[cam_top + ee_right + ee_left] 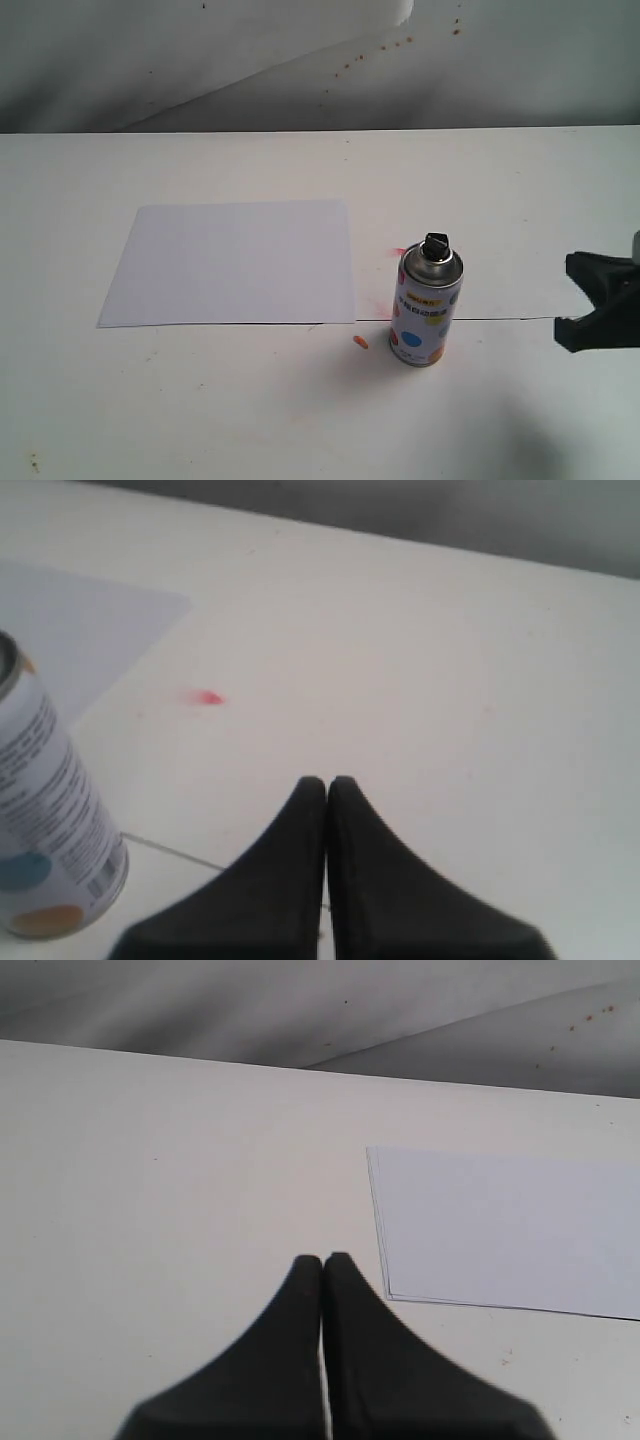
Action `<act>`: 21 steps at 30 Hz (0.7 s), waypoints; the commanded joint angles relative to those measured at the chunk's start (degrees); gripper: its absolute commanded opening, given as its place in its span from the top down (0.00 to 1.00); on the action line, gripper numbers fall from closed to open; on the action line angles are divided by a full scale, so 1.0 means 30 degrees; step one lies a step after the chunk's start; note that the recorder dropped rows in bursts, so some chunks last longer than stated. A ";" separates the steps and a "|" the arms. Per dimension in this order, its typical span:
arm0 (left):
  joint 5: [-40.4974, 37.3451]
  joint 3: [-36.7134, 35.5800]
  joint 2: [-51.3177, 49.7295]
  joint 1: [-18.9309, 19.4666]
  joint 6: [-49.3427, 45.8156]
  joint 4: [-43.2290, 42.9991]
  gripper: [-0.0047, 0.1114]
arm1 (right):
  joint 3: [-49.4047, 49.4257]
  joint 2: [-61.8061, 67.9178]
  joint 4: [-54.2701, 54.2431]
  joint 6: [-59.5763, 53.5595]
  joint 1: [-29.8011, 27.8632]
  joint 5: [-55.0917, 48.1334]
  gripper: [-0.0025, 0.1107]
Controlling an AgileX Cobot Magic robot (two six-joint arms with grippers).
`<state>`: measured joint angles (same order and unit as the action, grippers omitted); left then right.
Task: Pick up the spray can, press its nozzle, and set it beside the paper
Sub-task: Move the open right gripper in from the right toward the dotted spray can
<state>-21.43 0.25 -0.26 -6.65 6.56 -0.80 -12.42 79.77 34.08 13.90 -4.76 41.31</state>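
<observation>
The spray can (428,310) stands upright on the white table, just right of the paper's near right corner, with its black nozzle (435,244) on top. The white paper (232,262) lies flat at the left centre. My right gripper (575,300) hovers at the right edge, well apart from the can. In the right wrist view it (326,780) is shut and empty, with the can (50,820) off to one side and a corner of the paper (80,630) beyond. My left gripper (323,1257) is shut and empty high above the table; it is out of the exterior view.
An orange-red paint fleck (361,343) lies on the table beside the can, and a pink smear (205,696) shows in the right wrist view. A thin seam (500,319) runs across the tabletop. A grey backdrop with red specks (400,42) stands behind the table.
</observation>
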 commanded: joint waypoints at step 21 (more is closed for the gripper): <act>0.0290 -0.0083 0.0086 -0.0097 0.0018 -0.0086 0.96 | 0.0089 0.4809 0.6783 0.2895 -0.0154 0.3708 0.46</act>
<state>-21.43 0.25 -0.26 -6.65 6.56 -0.80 -12.42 94.08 53.53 20.71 -4.76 51.30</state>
